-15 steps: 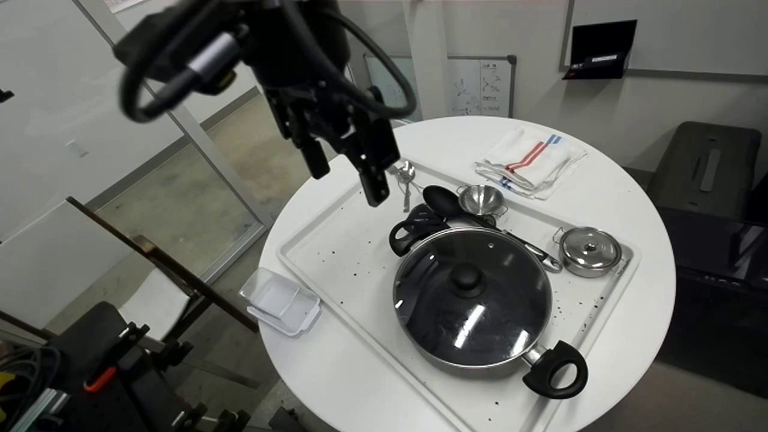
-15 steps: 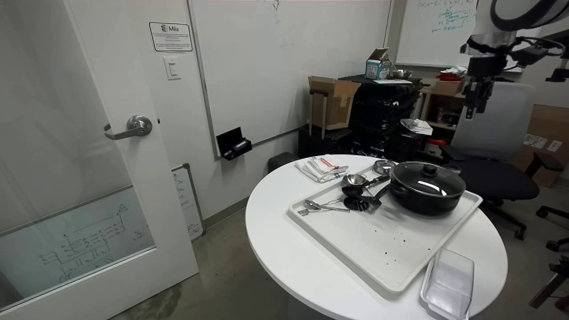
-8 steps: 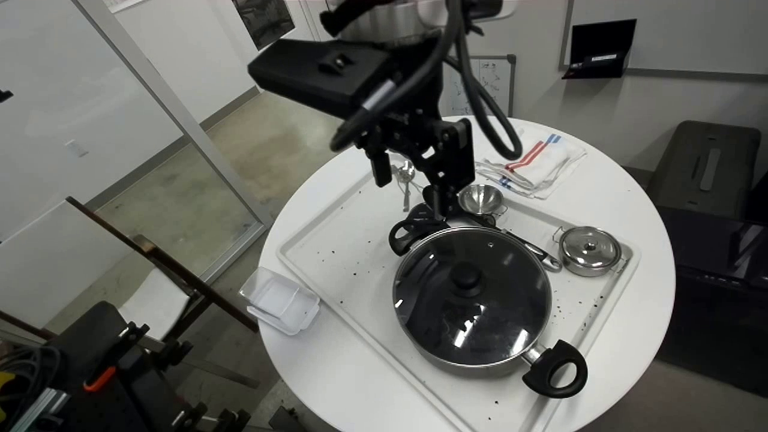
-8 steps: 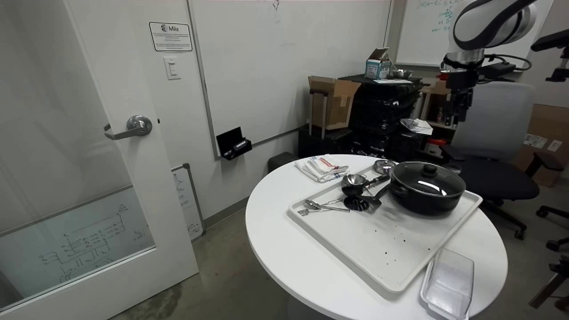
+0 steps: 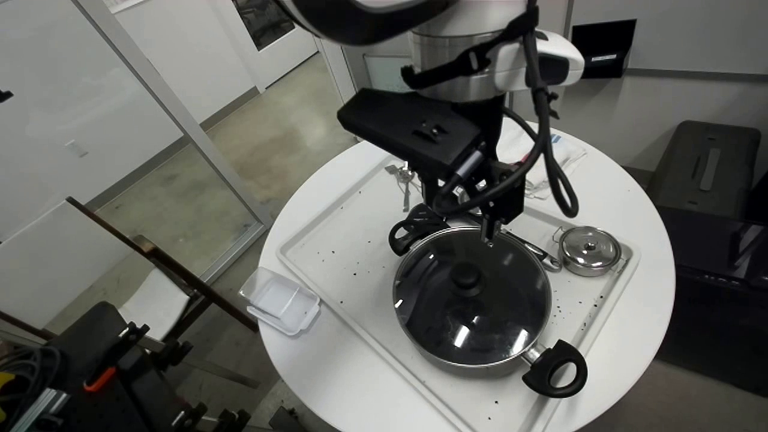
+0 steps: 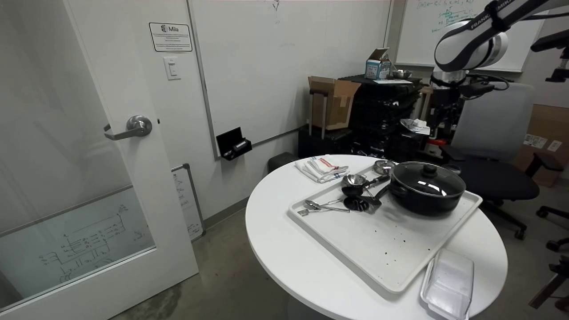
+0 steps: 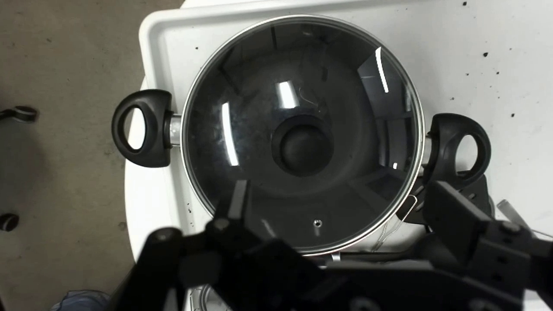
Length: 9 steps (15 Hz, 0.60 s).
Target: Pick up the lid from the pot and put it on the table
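The round glass lid [image 5: 432, 306] with its black centre knob [image 5: 465, 276] lies flat on the black pot [image 6: 426, 205]. The lid also shows in an exterior view [image 6: 413, 177] and in the wrist view [image 7: 255, 142]. The pot's loop handles stick out on opposite sides, one at left in the wrist view [image 7: 160, 129]. The pot stands in a tray on the round white table [image 6: 284, 249]. My gripper [image 7: 340, 185] is open and empty above the pot. In the wrist view its fingers spread over the lid's lower edge, with the knob beyond the fingertips.
The white tray [image 6: 364, 240] has a raised edge. Black utensils [image 6: 358, 202] and silvery pieces lie beside the pot. A small lidded silvery pot [image 5: 591, 252] stands in the tray's corner. A clear plastic container [image 5: 282, 300] and a folded towel [image 6: 322, 169] lie on the table.
My arm has come down and across toward the pot in both exterior views. The gripper has gone from beside the pot to above the lid's edge. The lid and pot have not moved.
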Tool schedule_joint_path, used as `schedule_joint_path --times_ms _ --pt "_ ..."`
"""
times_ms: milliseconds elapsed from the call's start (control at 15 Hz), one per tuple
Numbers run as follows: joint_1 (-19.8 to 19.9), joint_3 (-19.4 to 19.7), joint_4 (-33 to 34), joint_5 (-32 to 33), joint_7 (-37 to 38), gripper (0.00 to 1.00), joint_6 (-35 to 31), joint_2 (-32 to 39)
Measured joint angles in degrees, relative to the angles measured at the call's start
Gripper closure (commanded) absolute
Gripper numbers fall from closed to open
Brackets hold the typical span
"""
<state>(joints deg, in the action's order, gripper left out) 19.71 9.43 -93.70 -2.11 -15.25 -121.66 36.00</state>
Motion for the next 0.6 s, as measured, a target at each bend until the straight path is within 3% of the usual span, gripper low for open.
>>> schedule_joint_path --times_ms 600 --pt "1.77 -1.61 4.96 -0.95 0.58 0.00 -5.94 8.95"
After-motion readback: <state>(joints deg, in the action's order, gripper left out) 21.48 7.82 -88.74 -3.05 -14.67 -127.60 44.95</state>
